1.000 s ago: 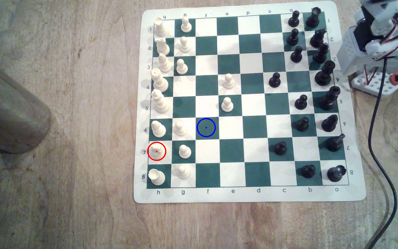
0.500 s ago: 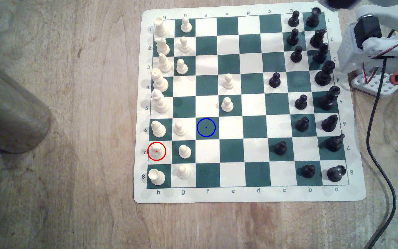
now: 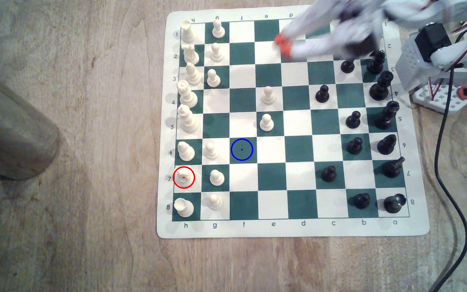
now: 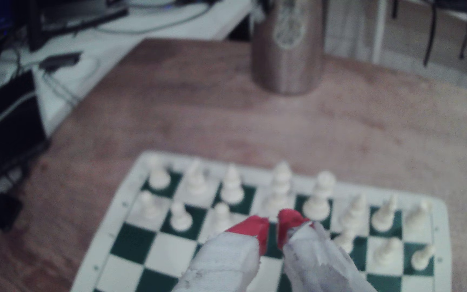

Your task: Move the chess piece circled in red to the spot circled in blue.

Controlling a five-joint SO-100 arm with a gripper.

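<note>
Reaching for the knight [image 3: 183, 177], the near-closed, empty gripper [image 3: 282, 46] risked clipping the crowding cream pawns [image 3: 216, 177].

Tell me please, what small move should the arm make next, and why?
Probably keep carrying the gripper across the board toward the red-ringed knight, staying high. In the exterior view its orange tips hang over the rank 1-2 squares, far from the knight at h7, and they hold nothing. Cream pawns crowd that corner, so descending only once above the knight seems safer.
</note>
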